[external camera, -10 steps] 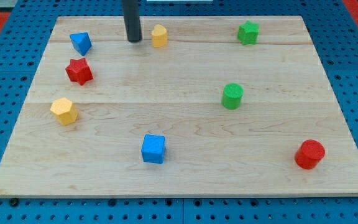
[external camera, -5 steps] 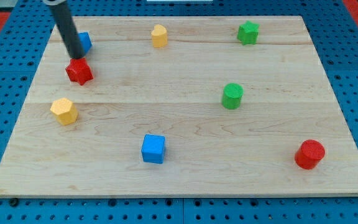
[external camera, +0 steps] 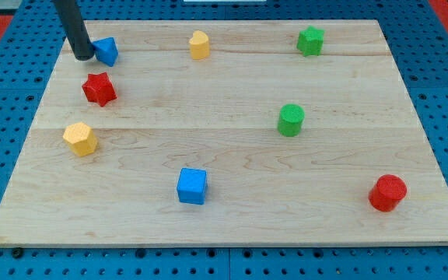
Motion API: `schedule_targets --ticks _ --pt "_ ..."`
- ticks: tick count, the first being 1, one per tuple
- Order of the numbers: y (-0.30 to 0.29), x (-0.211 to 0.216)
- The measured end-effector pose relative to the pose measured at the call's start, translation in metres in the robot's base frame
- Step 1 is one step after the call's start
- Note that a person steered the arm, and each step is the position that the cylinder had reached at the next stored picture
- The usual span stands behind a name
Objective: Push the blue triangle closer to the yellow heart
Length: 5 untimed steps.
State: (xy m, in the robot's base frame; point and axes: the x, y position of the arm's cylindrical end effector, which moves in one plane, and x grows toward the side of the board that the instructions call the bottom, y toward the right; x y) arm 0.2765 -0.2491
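Observation:
The blue triangle (external camera: 106, 50) lies near the board's top left corner. The yellow heart (external camera: 199, 44) sits to its right along the top edge, well apart from it. My tip (external camera: 82, 56) rests on the board just left of the blue triangle, touching or almost touching its left side. The dark rod rises from there to the view's top.
A red star (external camera: 99, 89) lies just below the blue triangle and a yellow hexagon (external camera: 79, 138) below that. A blue cube (external camera: 192, 186) sits at bottom centre, a green cylinder (external camera: 290, 120) right of centre, a green star (external camera: 310, 40) at top right, a red cylinder (external camera: 386, 193) at bottom right.
My tip moved from beside the yellow heart leftward across the blue triangle and now stands at the triangle's left side. The triangle has shifted slightly to the right.

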Motion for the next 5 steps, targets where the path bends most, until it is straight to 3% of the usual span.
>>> schedule_targets --ticks 1,3,5 --pt "-0.001 -0.011" --pt "0.074 0.018" --pt "0.064 0.005"
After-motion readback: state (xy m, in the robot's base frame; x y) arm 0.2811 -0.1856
